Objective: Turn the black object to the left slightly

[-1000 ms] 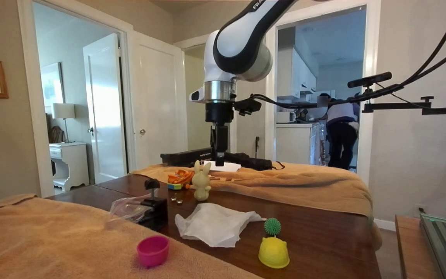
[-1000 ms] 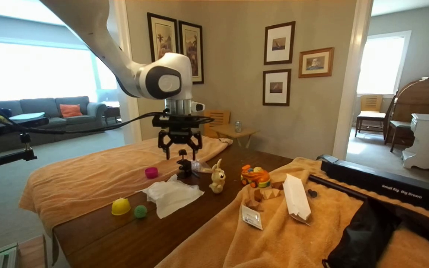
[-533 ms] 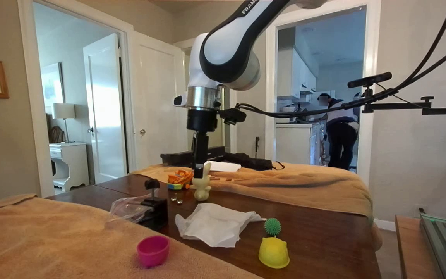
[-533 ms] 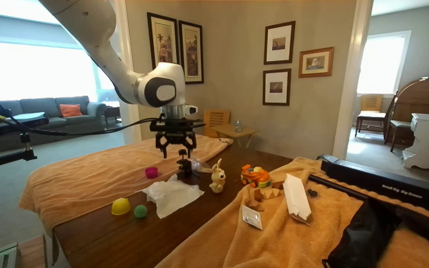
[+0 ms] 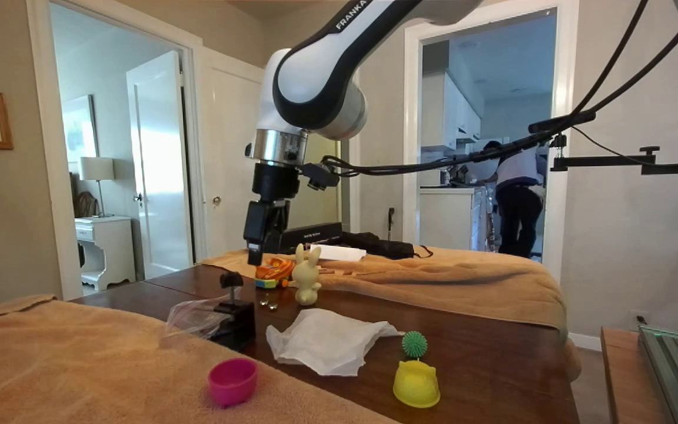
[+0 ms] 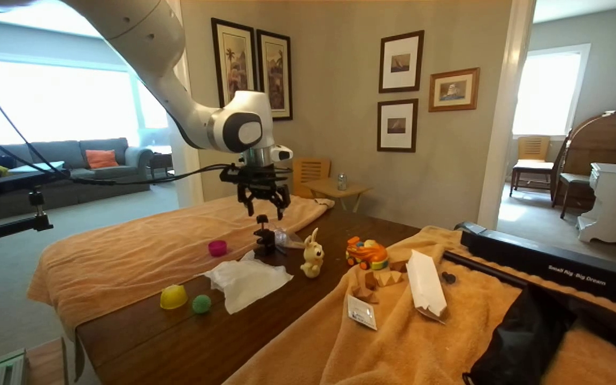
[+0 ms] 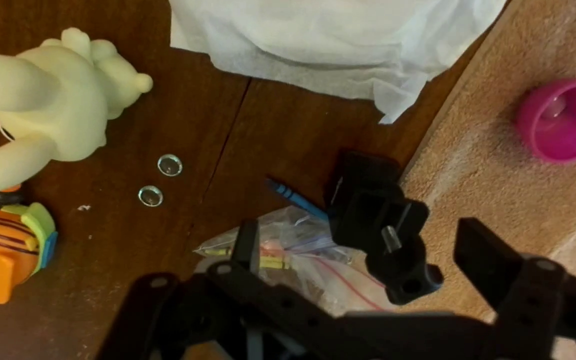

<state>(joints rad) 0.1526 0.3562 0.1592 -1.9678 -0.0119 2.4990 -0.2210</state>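
Over the last half second the pincer (image 5: 259,253) has slid toward 9 o'clock in an exterior view, clearing the cream rabbit (image 5: 306,277) it had partly hidden, and it leans more than it did. Its fingers (image 7: 246,244) stand wide apart, and in the wrist view the black object (image 7: 368,215) shows between them, lower down. That object has kept its place, upright on the tabletop (image 5: 492,365) just beside the towel (image 5: 80,365). Around it in the wrist view, the pink cup (image 7: 568,130) sits at 2 o'clock, the white sheet (image 7: 328,45) at 12, the clear bag (image 7: 313,272) at 8.
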